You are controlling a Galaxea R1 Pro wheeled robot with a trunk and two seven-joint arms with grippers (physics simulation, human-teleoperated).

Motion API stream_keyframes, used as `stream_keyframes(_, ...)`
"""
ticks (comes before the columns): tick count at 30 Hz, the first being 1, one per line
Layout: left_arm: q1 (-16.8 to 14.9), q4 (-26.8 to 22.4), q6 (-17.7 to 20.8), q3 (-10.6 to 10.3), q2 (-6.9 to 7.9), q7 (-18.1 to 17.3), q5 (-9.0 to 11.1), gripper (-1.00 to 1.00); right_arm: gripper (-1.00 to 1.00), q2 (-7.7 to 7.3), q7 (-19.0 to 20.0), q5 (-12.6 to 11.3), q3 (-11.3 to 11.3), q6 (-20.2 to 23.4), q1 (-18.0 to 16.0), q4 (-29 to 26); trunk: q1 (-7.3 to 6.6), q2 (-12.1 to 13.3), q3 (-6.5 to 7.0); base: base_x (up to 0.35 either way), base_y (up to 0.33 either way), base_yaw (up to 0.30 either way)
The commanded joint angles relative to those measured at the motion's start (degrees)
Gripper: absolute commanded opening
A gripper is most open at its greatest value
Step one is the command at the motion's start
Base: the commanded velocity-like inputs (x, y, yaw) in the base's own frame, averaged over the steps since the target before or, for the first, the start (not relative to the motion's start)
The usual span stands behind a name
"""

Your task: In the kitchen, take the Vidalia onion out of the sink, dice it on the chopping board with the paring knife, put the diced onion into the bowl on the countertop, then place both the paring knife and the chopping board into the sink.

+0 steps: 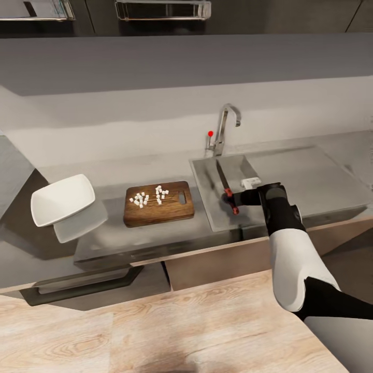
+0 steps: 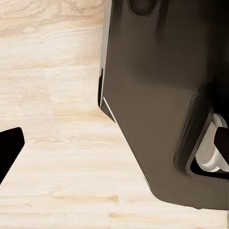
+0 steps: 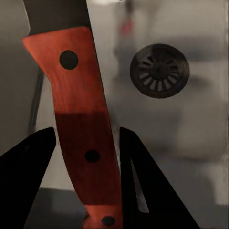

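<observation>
Right jaws pinching knife handle over sink; drain beyond jaws; board with dice, bowl on surface. Left jaws' state: cannot tell.

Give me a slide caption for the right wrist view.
Right gripper holds the red-handled knife above the sink drain.

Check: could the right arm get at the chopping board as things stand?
Probably not yet: the right claw is shut on the paring knife over the sink. The chopping board lies unobstructed, diced onion on it.
</observation>
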Motion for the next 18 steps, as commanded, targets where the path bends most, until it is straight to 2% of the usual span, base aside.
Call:
stream_keyframes(1, -0.09, 0.26, -0.38, -0.47, -0.02, -0.31, 0.58, 1.00, -1.00, 0.27, 0.52, 0.64, -0.28, 0.09, -0.06, -0.05, 0.03, -0.10, -0.09, 0.000, -0.314, 0.000)
stream_keyframes(4, -0.09, 0.26, -0.38, -0.47, -0.02, -0.31, 0.58, 1.00, -1.00, 1.16, -0.02, 0.80, -0.28, 0.13, -0.06, -0.05, 0.03, -0.10, -0.09, 0.000, -0.316, 0.034)
stream_keyframes(7, -0.09, 0.26, -0.38, -0.47, -0.02, -0.31, 0.58, 1.00, -1.00, 1.67, -2.17, 0.81, -0.25, 0.14, -0.06, -0.03, 0.03, -0.10, -0.21, 0.000, -0.228, 0.153)
stream_keyframes(14, -0.09, 0.26, -0.38, -0.47, -0.02, -0.31, 0.58, 1.00, -1.00, 3.31, -3.91, 0.80, -0.24, 0.20, -0.06, 0.61, 0.03, -0.10, -0.40, 0.000, -0.027, 0.087)
stream_keyframes(17, -0.09, 0.26, -0.38, -0.47, 0.01, -0.31, 0.58, 1.00, -1.00, 3.74, -6.77, 0.80, -0.20, 0.17, -0.06, 1.88, 0.03, -0.10, -0.40, 0.000, -0.001, 0.006)
stream_keyframes(18, -0.09, 0.26, -0.38, -0.47, 0.04, -0.31, 0.58, 1.00, -1.00, 3.88, -8.85, 0.80, -0.20, 0.15, -0.06, 2.40, 0.03, -0.10, -0.40, 0.000, 0.000, 0.001)
